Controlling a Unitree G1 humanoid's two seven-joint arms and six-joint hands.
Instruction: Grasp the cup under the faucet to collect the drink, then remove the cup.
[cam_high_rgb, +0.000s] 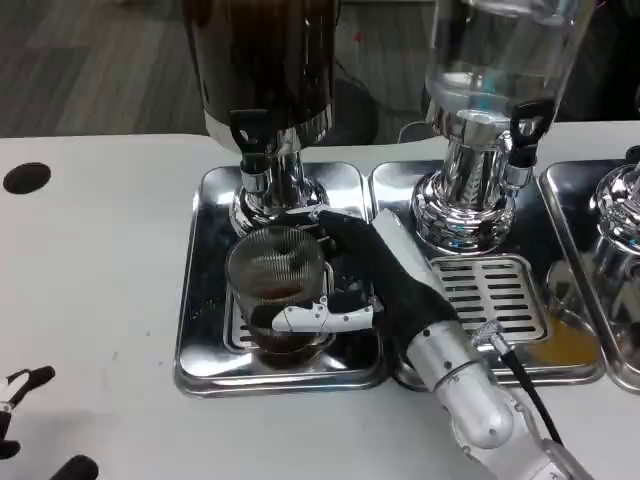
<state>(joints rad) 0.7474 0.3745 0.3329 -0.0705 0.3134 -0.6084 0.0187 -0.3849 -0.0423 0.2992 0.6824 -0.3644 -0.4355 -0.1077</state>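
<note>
The right hand (385, 285) has its fingers (320, 318) wrapped round a ribbed glass cup (278, 300), so it's holding it, not just touching. The cup sits on the steel drip tray (200, 300) just in front of the dark dispenser's faucet (252, 140), with a bit of brown drink in the bottom. I'd guess glass like that is stiff, breakable and kinda slick, though the ribs should help. A mid-body grip looks about right; keep it level so nothing sloshes. Left hand (25, 385) sits at the desk (90, 280) edge, only partly visible but open
</note>
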